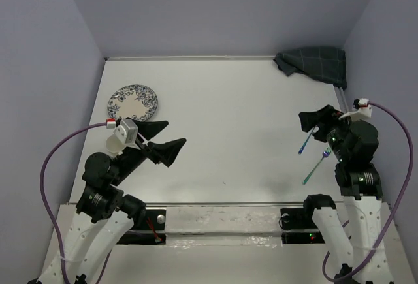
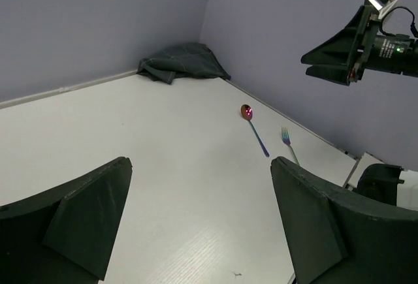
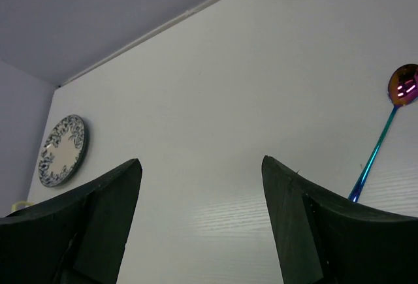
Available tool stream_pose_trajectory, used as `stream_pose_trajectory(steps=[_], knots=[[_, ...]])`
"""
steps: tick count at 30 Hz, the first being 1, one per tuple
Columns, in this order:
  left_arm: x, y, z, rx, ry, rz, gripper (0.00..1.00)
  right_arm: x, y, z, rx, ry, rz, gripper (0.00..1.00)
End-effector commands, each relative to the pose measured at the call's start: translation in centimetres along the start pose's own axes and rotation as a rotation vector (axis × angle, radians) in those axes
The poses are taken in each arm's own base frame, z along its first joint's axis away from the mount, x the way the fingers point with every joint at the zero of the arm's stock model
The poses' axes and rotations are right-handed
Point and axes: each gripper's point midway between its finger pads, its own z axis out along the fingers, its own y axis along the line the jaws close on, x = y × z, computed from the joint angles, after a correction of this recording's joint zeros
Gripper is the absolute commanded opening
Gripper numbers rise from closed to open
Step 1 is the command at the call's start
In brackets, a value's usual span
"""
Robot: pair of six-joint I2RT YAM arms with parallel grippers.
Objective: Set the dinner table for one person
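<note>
Nothing laid yet, both arms empty-handed

The white worktop (image 1: 228, 121) stretches out ahead of both arms, and its middle is where I'd guess the setting goes. The left fingers (image 2: 85, 212) are spread wide around nothing, same for the right fingers (image 3: 313, 232). The patterned plate (image 1: 133, 103) and cup (image 1: 115, 142) sit far left. The spoon (image 1: 307, 142) and fork (image 1: 316, 166) lie by the right arm. The checked cloth (image 1: 313, 62) is bunched in the far right corner. I can't read any brand or writing anywhere.

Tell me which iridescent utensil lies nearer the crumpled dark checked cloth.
The iridescent metal spoon with the rounded purple bowl; the pronged iridescent fork lies farther from the dark cloth.
</note>
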Motion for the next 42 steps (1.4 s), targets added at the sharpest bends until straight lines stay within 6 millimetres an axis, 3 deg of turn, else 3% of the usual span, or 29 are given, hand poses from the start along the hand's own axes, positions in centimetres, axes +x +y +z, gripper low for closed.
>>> stream_pose_trajectory(steps=[1, 7, 12, 13, 16, 19, 23, 27, 30, 31, 34, 39, 42], knots=[[-1.7, -1.0, 0.0, 0.049, -0.037, 0.040, 0.99, -1.2, -1.7, 2.1, 0.081, -0.041, -0.014, 0.80], [-1.8, -1.2, -0.1, 0.057, -0.046, 0.041, 0.99, -0.1, -5.6, 7.6, 0.219, -0.031, 0.028, 0.79], [-1.9, -0.3, -0.1, 0.003, -0.058, 0.027, 0.99, -0.5, -7.1, 12.8, 0.258, -0.063, 0.042, 0.77], [-1.9, -0.3, -0.1, 0.000, -0.059, 0.026, 0.99, -0.4, -8.3, 14.6, 0.301, -0.061, 0.037, 0.77], [-1.9, 0.0, -0.2, -0.017, -0.060, 0.022, 0.99, -0.6, -9.3, 18.6, 0.340, -0.055, 0.020, 0.75], [-1.9, 0.6, -0.2, -0.053, -0.060, 0.019, 0.99, -0.3, -10.3, 21.4, 0.378, -0.052, 0.008, 0.74], [-2.1, 0.7, -0.2, -0.064, -0.066, 0.023, 0.99, 0.9, -12.6, 27.6, 0.423, -0.002, -0.031, 0.73], [-2.1, 1.0, -0.2, -0.083, -0.064, 0.028, 0.99, 2.3, -14.6, 32.3, 0.457, 0.046, -0.075, 0.68], [-2.1, 1.2, -0.2, -0.092, -0.062, 0.029, 0.99, 3.7, -16.1, 34.3, 0.497, 0.095, -0.092, 0.66], [-2.0, 1.3, -0.1, -0.096, -0.057, 0.029, 0.99, 2.8, -16.0, 36.2, 0.493, 0.082, -0.101, 0.66], [-2.0, 1.4, 0.0, -0.099, -0.054, 0.035, 0.99, 2.2, -15.7, 38.8, 0.474, 0.075, -0.092, 0.64], [-1.8, 1.5, 0.1, -0.103, -0.047, 0.036, 0.99, 3.9, -16.6, 41.2, 0.506, 0.136, -0.029, 0.62], [-1.7, 1.6, 0.1, -0.102, -0.043, 0.034, 0.99, 5.2, -17.9, 41.7, 0.562, 0.140, 0.032, 0.56]])
